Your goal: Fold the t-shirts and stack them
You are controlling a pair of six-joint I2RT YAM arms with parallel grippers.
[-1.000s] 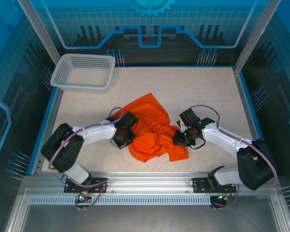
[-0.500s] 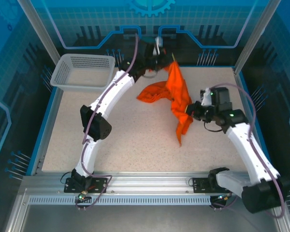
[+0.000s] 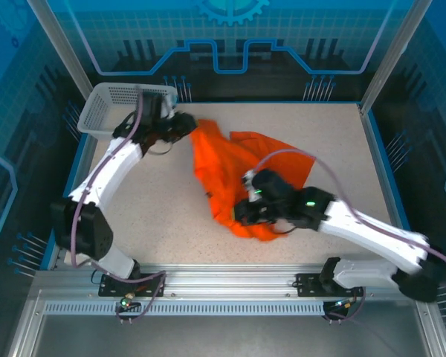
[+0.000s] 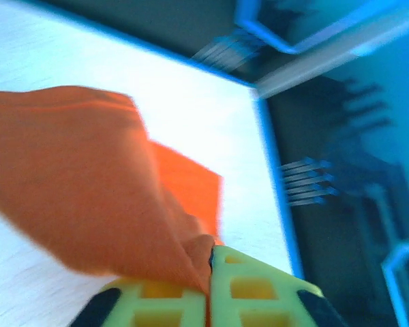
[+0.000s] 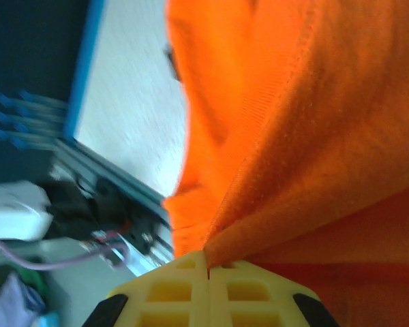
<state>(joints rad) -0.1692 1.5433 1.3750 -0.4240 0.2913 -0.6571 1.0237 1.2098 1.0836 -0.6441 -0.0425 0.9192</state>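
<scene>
Noted from the top camera: orange t-shirt (image 3: 230,167) held up in the air over the middle of the table (image 3: 149,216), its far corner pinched in the left gripper (image 3: 187,125) just beside the white basket (image 3: 97,111) and its near edge pinched in the right gripper (image 3: 241,213). Confirmed at the left wrist: pads (image 4: 252,286) closed together on a thin fold of cloth, with the rest trailing blurred over the table. Confirmed likewise at the right wrist: jaws fully closed on a bunched seam. Judged to be the spreading-out step, no fold yet made; next called for, drawing the two held points apart and laying the cloth flat before release.
</scene>
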